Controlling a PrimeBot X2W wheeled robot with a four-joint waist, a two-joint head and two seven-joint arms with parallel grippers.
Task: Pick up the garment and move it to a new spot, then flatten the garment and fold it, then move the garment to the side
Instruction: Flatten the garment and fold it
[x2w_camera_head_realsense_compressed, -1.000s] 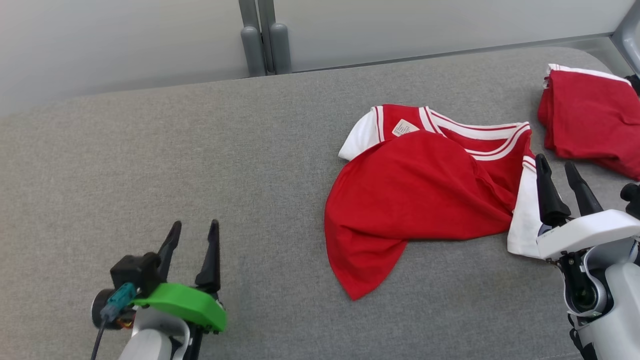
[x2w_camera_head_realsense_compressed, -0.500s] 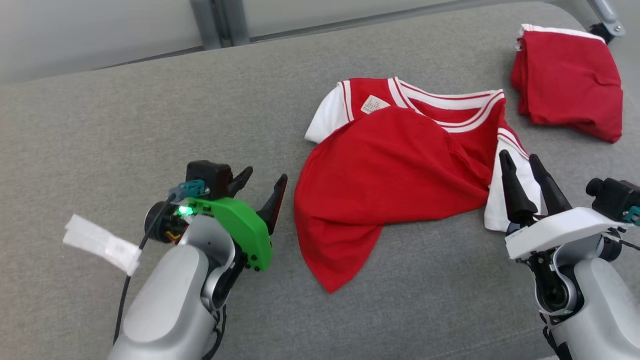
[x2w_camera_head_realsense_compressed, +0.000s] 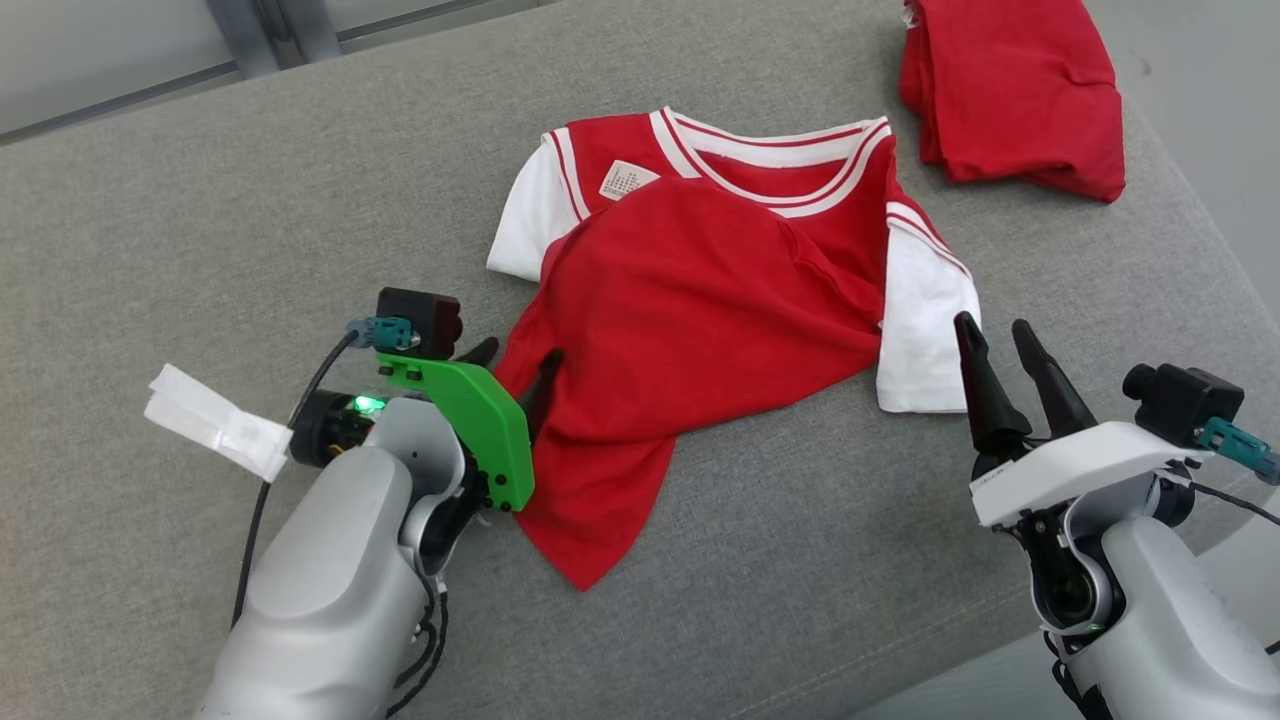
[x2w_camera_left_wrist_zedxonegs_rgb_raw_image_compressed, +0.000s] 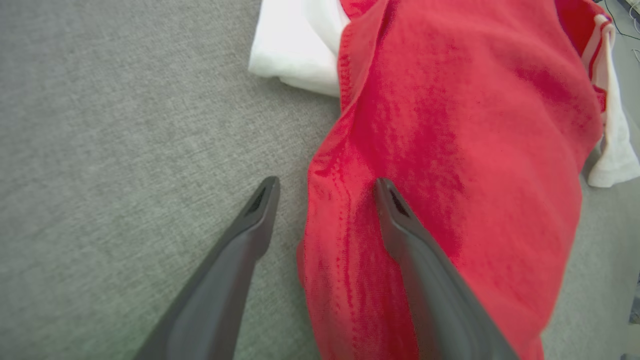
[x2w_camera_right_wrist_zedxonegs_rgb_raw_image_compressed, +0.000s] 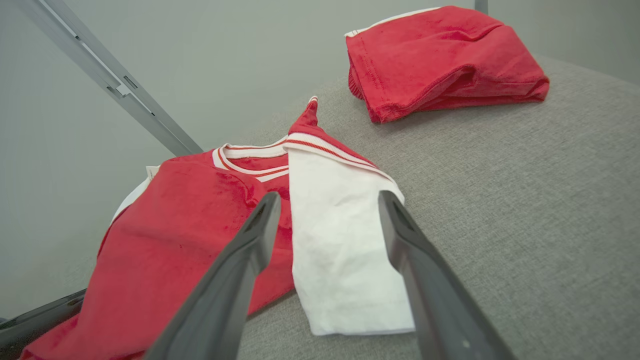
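The garment (x2w_camera_head_realsense_compressed: 700, 300) is a red shirt with white sleeves, lying rumpled on the grey padded surface (x2w_camera_head_realsense_compressed: 200, 200), its body folded up over the chest. My left gripper (x2w_camera_head_realsense_compressed: 518, 352) is open at the shirt's left edge. In the left wrist view (x2w_camera_left_wrist_zedxonegs_rgb_raw_image_compressed: 325, 185) the red hem (x2w_camera_left_wrist_zedxonegs_rgb_raw_image_compressed: 340, 165) runs between the fingers, with the right finger over the cloth. My right gripper (x2w_camera_head_realsense_compressed: 993, 325) stands open just short of the white right sleeve (x2w_camera_head_realsense_compressed: 925, 330). The right wrist view (x2w_camera_right_wrist_zedxonegs_rgb_raw_image_compressed: 328, 197) has that sleeve (x2w_camera_right_wrist_zedxonegs_rgb_raw_image_compressed: 340, 240) lying ahead between the fingers, untouched.
A second, folded red garment (x2w_camera_head_realsense_compressed: 1010, 90) lies at the far right corner, also seen as the folded pile (x2w_camera_right_wrist_zedxonegs_rgb_raw_image_compressed: 440, 60). The surface's right edge (x2w_camera_head_realsense_compressed: 1200, 260) drops off close to my right arm. A white tag (x2w_camera_head_realsense_compressed: 215, 435) hangs from my left arm's cable. Metal posts (x2w_camera_head_realsense_compressed: 270, 30) stand behind.
The head camera has tilted and turned, shifting the whole picture. My left gripper has moved right, from bare surface to the shirt's left edge. The right gripper stays by the white sleeve.
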